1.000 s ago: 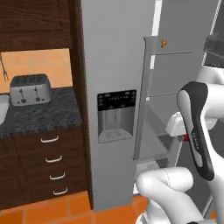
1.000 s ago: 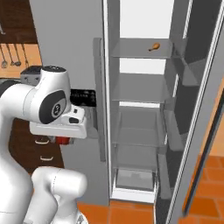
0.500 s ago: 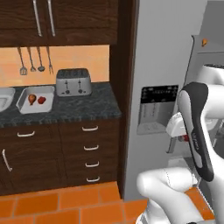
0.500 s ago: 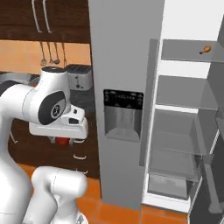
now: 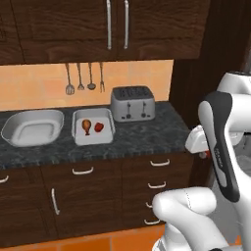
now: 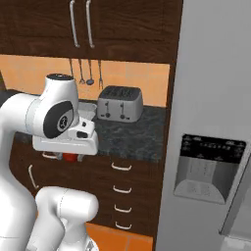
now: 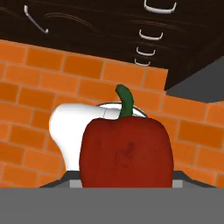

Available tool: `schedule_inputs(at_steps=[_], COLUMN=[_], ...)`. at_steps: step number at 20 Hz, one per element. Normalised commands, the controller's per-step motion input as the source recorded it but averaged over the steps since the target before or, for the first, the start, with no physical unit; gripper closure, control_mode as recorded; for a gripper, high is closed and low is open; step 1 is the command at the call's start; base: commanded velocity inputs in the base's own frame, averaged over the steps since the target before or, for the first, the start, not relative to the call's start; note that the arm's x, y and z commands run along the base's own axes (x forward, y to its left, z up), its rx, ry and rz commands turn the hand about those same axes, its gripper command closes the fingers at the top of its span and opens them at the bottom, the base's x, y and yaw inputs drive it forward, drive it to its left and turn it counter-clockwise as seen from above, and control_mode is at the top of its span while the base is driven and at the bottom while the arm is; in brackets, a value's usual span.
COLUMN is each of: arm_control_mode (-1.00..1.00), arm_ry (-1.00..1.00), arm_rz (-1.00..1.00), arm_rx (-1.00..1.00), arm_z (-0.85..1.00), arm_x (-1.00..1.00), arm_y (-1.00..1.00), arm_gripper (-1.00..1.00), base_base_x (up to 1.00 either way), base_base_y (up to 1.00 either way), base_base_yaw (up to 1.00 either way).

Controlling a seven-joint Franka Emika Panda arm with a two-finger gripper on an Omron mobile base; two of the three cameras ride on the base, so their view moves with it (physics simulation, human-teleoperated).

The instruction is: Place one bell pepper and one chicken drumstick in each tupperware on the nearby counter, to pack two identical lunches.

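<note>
A glossy red bell pepper point(image 7: 125, 153) sits right up against the hand camera, green stem up, gripped in the pincer point(image 6: 70, 157), whose jaws stand partly apart, closed on its sides. Below it, orange floor tiles point(image 7: 35, 65) and dark drawer fronts with silver handles. From the right base view, a red sliver peeks out under the white hand, hanging in front of the drawers, short of the counter point(image 6: 132, 139). Over on that dark marbled counter, the rectangular tupperware point(image 5: 93, 139) holds a chicken drumstick point(image 5: 86, 126) and a second pepper point(image 5: 99, 127) side by side. Just left of it, the rounder tupperware tub point(image 5: 33, 127). The silver toaster point(image 5: 132, 103) stands just right of the tray, utensils point(image 5: 84, 78) hanging on the wall behind.
</note>
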Motion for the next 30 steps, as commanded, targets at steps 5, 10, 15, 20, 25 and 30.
schedule_inputs(at_steps=[5, 10, 15, 20, 25, 30], arm_control_mode=[1.00, 1.00, 1.00, -1.00, -1.00, -1.00], arm_ry=[0.00, 0.00, 0.00, 0.00, 0.00, 0.03], arm_rz=[0.00, 0.00, 0.00, -0.01, -0.06, -0.16], arm_rx=[0.00, 0.00, 0.00, 0.00, 0.11, 0.01], arm_z=[0.00, 0.00, 0.00, -0.15, -0.94, -0.73], arm_x=[0.00, 0.00, 0.00, 0.16, 1.00, 1.00], arm_y=[0.00, 0.00, 0.00, 0.13, 0.46, 0.01], arm_gripper=[1.00, 1.00, 1.00, 1.00, 1.00, 1.00], base_base_x=[0.65, 0.68, 0.66, 0.54, 0.00, 0.00], base_base_y=[1.00, 1.00, 1.00, 0.78, 0.00, 0.00], base_base_yaw=[-0.01, -0.06, -0.09, -0.06, 0.00, 0.00])
